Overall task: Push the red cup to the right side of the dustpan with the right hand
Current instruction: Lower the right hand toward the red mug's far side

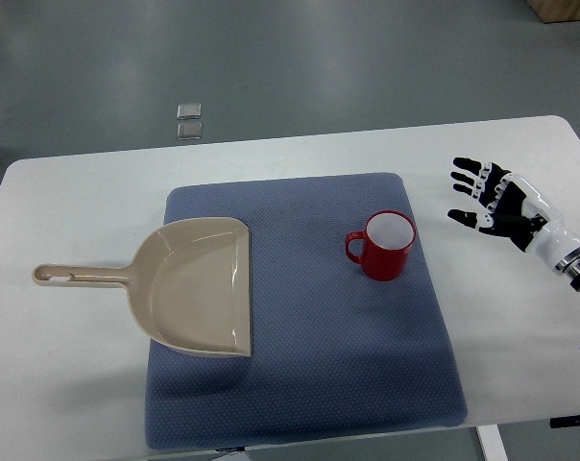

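A red cup (387, 245) with a white inside stands upright on the right part of a blue mat (300, 384), its handle pointing left. A beige dustpan (189, 286) lies on the mat's left part, its handle reaching left over the table and its open mouth facing the cup. My right hand (492, 202) hovers over the white table to the right of the cup, apart from it, with its fingers spread and holding nothing. The left arm is out of view.
The white table (79, 192) carries the mat in its middle. Its far edge runs across the upper part of the view, with grey floor beyond. Two small square plates (188, 121) lie on the floor.
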Controlling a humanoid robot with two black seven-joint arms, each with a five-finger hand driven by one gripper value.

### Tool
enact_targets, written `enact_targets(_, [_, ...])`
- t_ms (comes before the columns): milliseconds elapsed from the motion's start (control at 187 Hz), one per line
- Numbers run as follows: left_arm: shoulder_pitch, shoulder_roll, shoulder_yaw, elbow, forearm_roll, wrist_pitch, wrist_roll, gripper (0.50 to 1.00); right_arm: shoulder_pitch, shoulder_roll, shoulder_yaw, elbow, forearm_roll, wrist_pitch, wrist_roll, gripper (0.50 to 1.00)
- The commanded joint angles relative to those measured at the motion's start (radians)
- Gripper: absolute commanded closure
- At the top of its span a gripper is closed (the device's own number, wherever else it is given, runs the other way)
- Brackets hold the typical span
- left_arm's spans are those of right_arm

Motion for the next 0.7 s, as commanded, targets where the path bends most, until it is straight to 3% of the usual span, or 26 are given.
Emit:
enact_targets(0, [0.0, 0.0, 0.0, 0.0, 0.0, 0.001, 0.0, 0.5, -0.009, -0.002, 0.0, 0.018, -0.012, 0.011, 0.0, 0.574])
enact_targets(695, [0.0, 0.0, 0.0, 0.0, 0.0, 0.0, 0.0, 0.5, -0.025, 0.145, 0.017, 0.061, -0.074, -0.006, 0.0, 0.574])
